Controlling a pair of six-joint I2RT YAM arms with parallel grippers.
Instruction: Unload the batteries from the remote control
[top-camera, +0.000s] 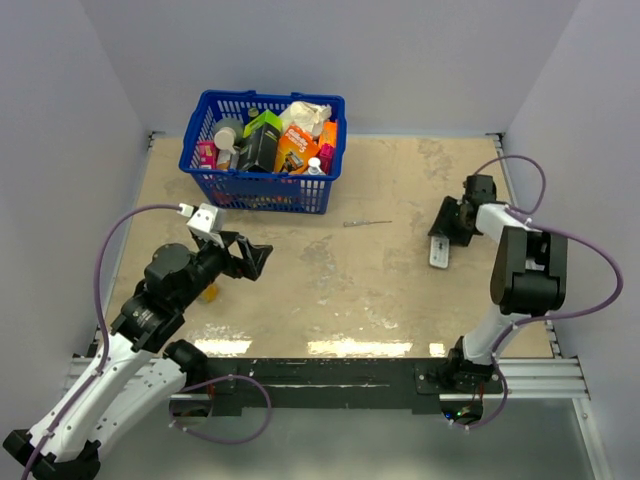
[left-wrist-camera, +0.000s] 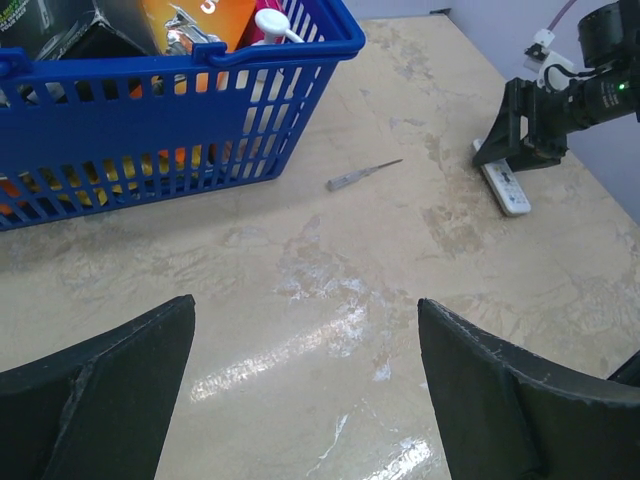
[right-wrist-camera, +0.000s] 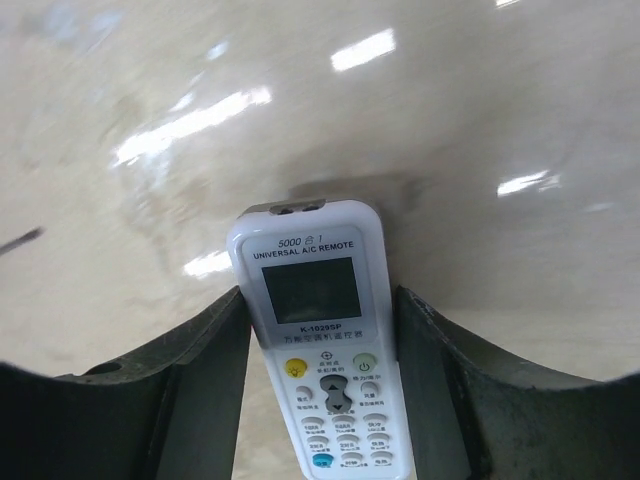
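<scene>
Overhead, the left end effector (top-camera: 245, 258) hangs above the desk (top-camera: 380, 300) at about 8 o'clock, and its jaws stand wide apart. The left wrist view confirms it: the two dark fingers (left-wrist-camera: 100, 400) spread to either side with only bare desk between them. A small orange item (top-camera: 209, 292) lies on the desk just beside the left arm, towards 6 o'clock from the end effector, but it is too small to identify.

At 11 o'clock stands a blue basket (top-camera: 260, 192) packed with boxes and bottles. Its slatted wall (left-wrist-camera: 150, 150) fills the upper left of the left wrist view. Towards 3 o'clock from the basket, near the middle of the desk, a thin grey stick-like tool (top-camera: 367, 223) lies flat and apart from everything else.

Farther on, at about 3 o'clock on the desk, the remote control (top-camera: 440, 252) lies flat with its button face and small display up. The right end effector (top-camera: 447, 232) is down over its far end. In the right wrist view the fingers (right-wrist-camera: 200, 390) straddle the remote control (right-wrist-camera: 325, 340), one close along each long edge. They are actually clamping it, not only flanking it
</scene>
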